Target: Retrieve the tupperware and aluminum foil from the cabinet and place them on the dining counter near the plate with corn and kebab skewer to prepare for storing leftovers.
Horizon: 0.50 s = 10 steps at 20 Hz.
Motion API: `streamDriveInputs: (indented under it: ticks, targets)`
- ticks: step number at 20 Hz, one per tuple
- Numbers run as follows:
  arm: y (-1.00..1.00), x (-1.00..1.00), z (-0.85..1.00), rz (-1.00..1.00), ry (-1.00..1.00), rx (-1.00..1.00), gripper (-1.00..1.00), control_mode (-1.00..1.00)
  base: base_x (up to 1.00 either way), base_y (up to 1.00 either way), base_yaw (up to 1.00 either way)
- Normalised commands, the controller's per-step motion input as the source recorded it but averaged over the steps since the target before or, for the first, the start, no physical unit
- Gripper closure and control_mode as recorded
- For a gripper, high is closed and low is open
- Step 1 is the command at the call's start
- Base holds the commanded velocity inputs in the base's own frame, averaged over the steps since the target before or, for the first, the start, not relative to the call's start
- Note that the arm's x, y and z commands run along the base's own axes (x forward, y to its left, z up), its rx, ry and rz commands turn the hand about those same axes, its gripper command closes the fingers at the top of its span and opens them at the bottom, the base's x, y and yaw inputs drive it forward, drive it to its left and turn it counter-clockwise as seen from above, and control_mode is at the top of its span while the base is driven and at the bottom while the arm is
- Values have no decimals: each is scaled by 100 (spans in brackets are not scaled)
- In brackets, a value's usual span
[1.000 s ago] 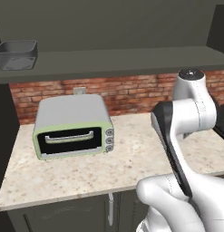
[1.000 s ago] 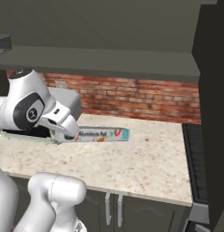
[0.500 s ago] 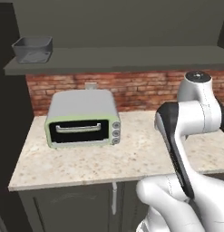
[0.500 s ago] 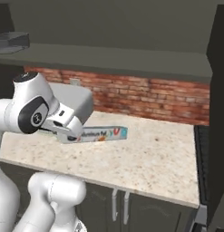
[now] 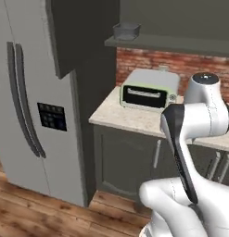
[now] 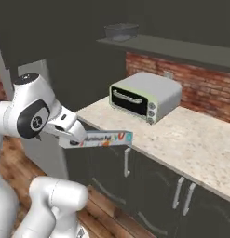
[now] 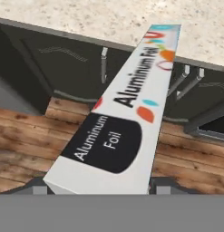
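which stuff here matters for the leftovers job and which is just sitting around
Part of the job:
- aluminum foil, held in the gripper
- tupperware, on the cabinet shelf

Just sitting around:
- toaster oven on the brick-backed counter
- fridge
- lower cabinets

Both base views look forward and down from behind the arm, left and right, sharing the toaster oven [image 5: 148, 89] on the counter [image 6: 181, 139] and the shelf [image 6: 181, 46] above. The hand view looks closely along the aluminum foil [image 7: 127, 118] toward the floor [image 7: 22, 149].
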Motion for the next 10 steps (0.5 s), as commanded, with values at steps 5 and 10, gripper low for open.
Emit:
streamDriveInputs:
  ticks: [5,10]
  targets:
    - [0,0,0,0,0,0,100,100,-54,49,94]
    - [0,0,0,0,0,0,100,100,-23,29,100]
